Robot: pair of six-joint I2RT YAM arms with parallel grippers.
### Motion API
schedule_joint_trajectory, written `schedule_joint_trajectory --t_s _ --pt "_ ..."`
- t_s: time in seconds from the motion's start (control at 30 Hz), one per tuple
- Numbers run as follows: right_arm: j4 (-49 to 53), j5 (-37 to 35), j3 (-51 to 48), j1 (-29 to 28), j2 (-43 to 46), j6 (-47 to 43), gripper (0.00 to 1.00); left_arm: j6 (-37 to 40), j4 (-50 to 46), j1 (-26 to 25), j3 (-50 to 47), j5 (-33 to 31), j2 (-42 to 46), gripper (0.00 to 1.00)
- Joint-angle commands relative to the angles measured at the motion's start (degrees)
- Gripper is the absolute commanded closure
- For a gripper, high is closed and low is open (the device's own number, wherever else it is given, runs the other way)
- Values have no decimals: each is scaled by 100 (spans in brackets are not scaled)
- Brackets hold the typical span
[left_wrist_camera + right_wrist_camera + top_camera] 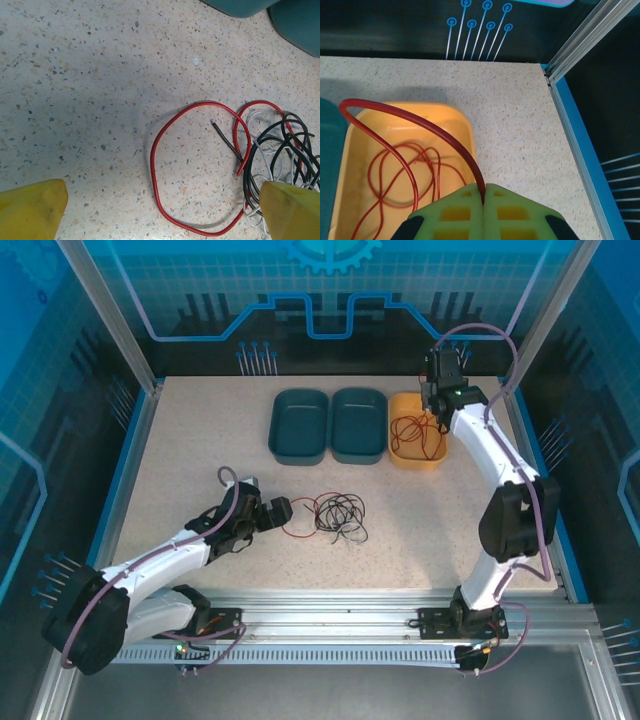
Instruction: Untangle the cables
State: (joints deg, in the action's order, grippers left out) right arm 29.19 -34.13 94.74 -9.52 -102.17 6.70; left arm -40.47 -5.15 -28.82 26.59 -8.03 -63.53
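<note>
Speckled tabletop, mid-frame: the left gripper hangs jaws apart by the red-black-white tangle and could pinch several strands at once, while the right gripper, clamped on a red cable over the yellow bin upper right, might drag it out.

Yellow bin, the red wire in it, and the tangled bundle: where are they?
yellow bin [452,116]: right wrist view, inner wall.
red wire [427,124]: right wrist view, arching stretch.
tangled bundle [338,514]: top external view, middle of coils.

Red, black and white cables lie on a speckled beige table.
</note>
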Motion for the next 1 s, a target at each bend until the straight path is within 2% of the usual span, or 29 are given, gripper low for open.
schedule_joint_trajectory --t_s 0.0,0.17,0.5,0.97 --pt "-138 -65 484 199 -369 -255 100 68 -189 52 136 -155 47 1" --pt "33 77 800 276 -800 -355 100 59 -204 70 189 -146 -26 1" --pt "323 856 712 392 -1165 -550 100 30 -90 75 234 -93 -208 1" --pt "1011 1321 1268 466 -2167 -628 100 4 -185 78 147 -120 -48 1"
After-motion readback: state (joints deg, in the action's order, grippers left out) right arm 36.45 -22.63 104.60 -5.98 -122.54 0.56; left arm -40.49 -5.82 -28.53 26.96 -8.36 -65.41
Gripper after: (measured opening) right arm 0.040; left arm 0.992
